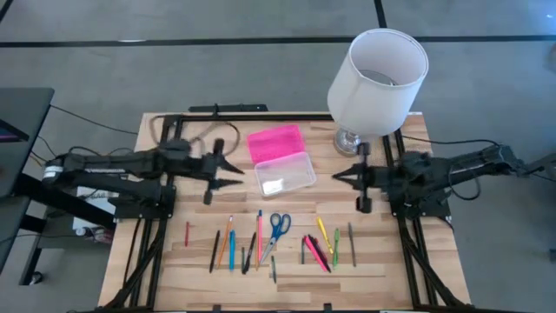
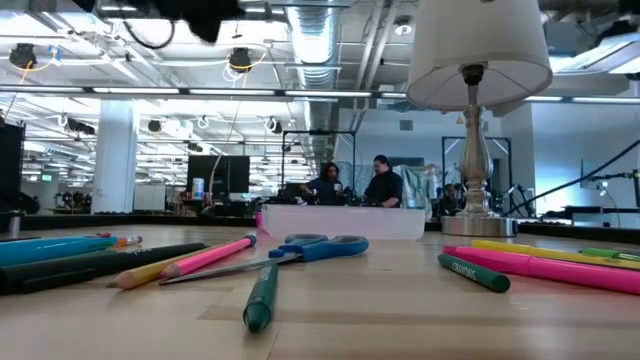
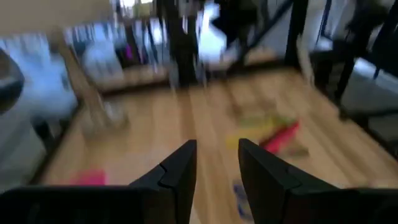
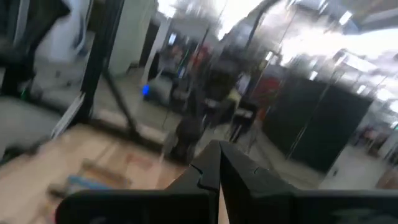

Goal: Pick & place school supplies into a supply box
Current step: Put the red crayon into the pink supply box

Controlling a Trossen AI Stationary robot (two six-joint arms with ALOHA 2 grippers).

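The supply box (image 1: pixel 285 174) is a clear case standing open on the table's middle, with its pink lid (image 1: pixel 274 142) lying just beyond it. Pens, pencils and blue-handled scissors (image 1: pixel 278 226) lie scattered flat along the near part of the table; the low view shows the scissors (image 2: pixel 320 245), a pink pencil (image 2: pixel 215 255) and a green pen (image 2: pixel 260 295). My left gripper (image 1: pixel 236 171) hovers left of the box, open (image 3: pixel 217 146). My right gripper (image 1: pixel 337 176) hovers right of the box, shut (image 4: pixel 217 149). Both point toward the box.
A lamp with a white shade (image 1: pixel 380 83) stands at the far right of the table, its metal base (image 1: pixel 349 141) close behind my right gripper. Black frame bars (image 1: pixel 217 109) run along the far edge. People stand in the room beyond (image 2: pixel 380 185).
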